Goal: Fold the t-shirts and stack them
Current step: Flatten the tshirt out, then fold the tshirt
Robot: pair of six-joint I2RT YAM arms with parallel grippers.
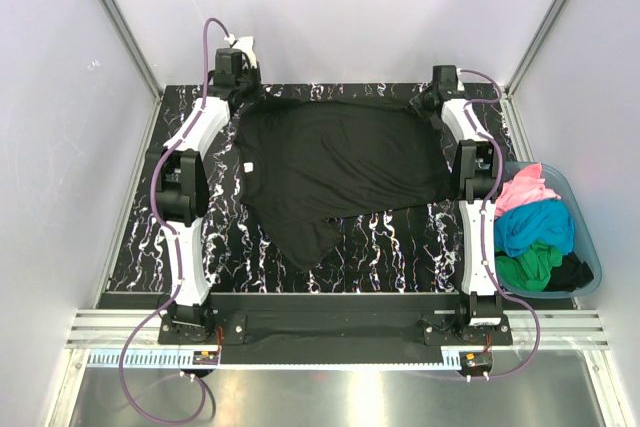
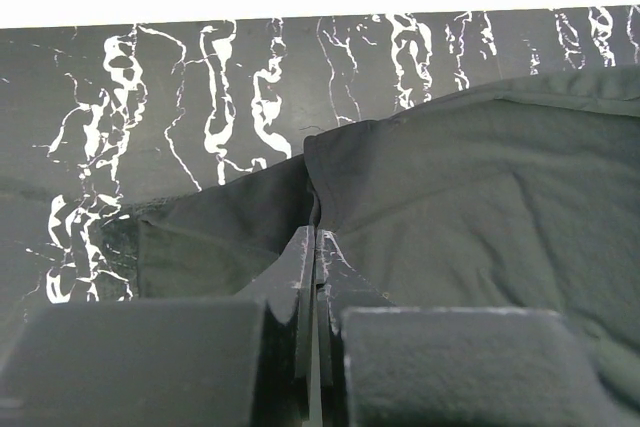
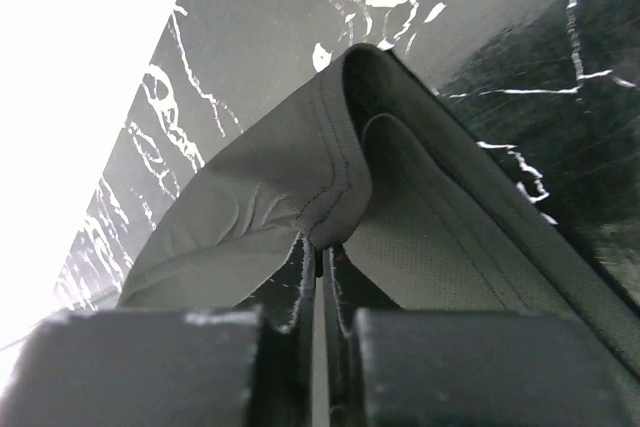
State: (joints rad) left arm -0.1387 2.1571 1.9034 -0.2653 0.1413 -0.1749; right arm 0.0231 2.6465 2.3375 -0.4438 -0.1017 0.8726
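A large black t-shirt [image 1: 340, 162] lies spread over the black marbled table [image 1: 400, 237], with one sleeve reaching toward the near edge. At the far left corner of the cloth my left gripper [image 1: 243, 87] is shut on a pinched ridge of the fabric [image 2: 316, 232]. My right gripper [image 1: 437, 97] is at the far right corner. There its jaws are shut on a folded, stitched hem of the same shirt [image 3: 327, 247]. Pink [image 1: 525, 192], turquoise [image 1: 535, 227] and green [image 1: 530, 265] t-shirts are bunched in a tub on the right.
The translucent teal tub [image 1: 590, 247] stands off the table's right edge, beside the right arm. It also holds a piece of dark cloth [image 1: 572, 272]. White walls with metal rails close in the back and both sides. A metal rail runs along the near edge.
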